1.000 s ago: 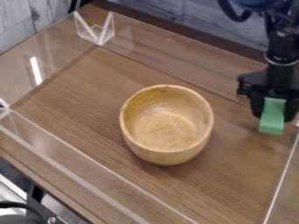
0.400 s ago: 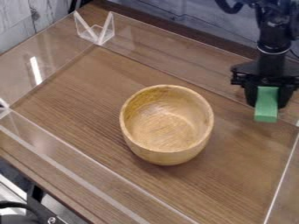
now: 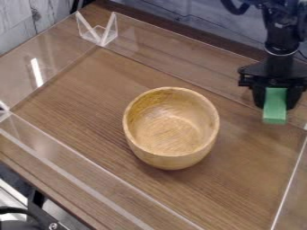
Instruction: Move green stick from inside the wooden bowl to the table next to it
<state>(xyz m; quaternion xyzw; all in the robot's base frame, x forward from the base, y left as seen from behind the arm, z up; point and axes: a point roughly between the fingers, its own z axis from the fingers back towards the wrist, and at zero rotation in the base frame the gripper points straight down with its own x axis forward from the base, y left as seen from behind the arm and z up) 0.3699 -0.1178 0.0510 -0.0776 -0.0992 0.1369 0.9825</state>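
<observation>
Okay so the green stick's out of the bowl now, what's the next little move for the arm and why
Probably open the jaws and let go. The gripper is shut on the green stick, which hangs upright to the right of the empty wooden bowl, its lower end at or just above the table. Whether it touches is unclear, so a slight lowering first may help.
</observation>
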